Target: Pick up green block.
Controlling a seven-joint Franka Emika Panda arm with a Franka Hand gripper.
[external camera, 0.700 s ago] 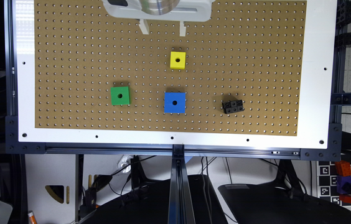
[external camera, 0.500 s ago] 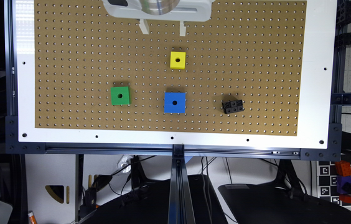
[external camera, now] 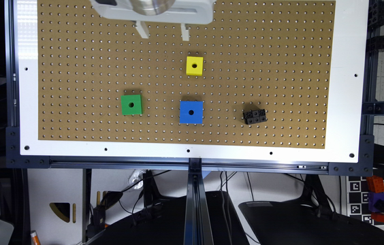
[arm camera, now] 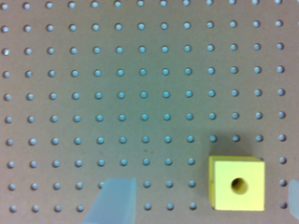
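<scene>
Pegboard carries everything. Nearest us, toward its near edge, we see the green block, with the blue block beside it; yellow block further in. Gripper hangs at the far edge, fingers spread, empty. We judge the green block light, rigid, smooth plastic: pinch two opposite flat sides.

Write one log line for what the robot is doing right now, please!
stage: before grasp | gripper: open, above pegboard | green block: untouched, apart from gripper | nearest gripper: yellow block
</scene>
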